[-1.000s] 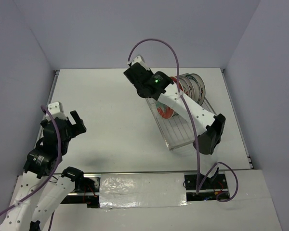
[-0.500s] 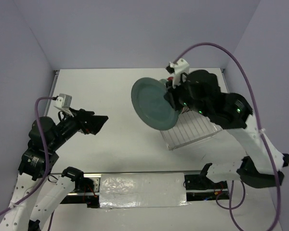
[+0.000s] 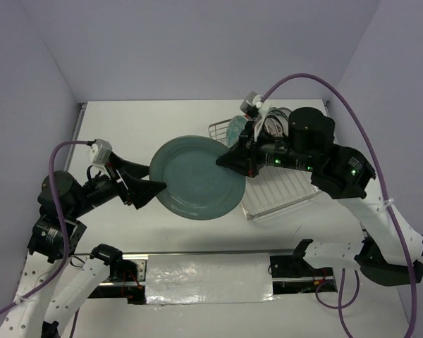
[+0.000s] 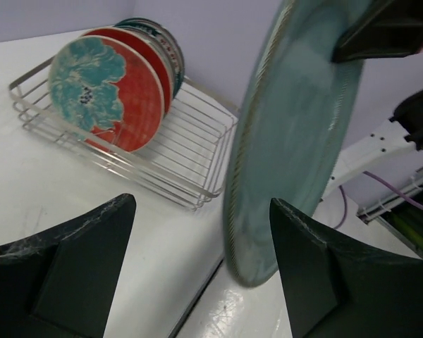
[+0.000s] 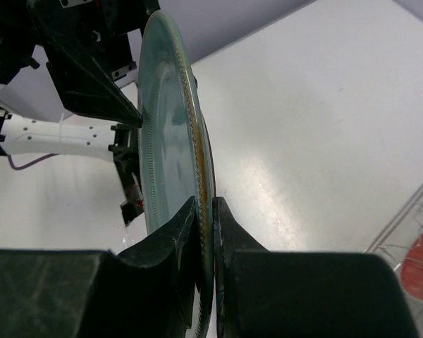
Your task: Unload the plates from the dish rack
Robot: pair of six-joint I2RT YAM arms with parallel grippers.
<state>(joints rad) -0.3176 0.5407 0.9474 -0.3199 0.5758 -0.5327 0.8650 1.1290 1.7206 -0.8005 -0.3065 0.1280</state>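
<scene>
Watching from my station, I saw that the white table (image 3: 148, 127) bore the silver wire dish rack (image 3: 282, 191) flat on its far right part, slightly askew to the edges, while a strip of crinkled silver foil (image 3: 204, 278) lay along its near edge.

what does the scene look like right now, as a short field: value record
right gripper: shut on the rim of the teal plate
left gripper: open, the plate's opposite edge between its fingers, no contact visible
teal plate: out of the rack, held between the two arms over the table
dish rack: on the table, right side
in rack: red flowered plate upright in front, more plates behind it
stage: looks like a handover, left not yet closed
</scene>
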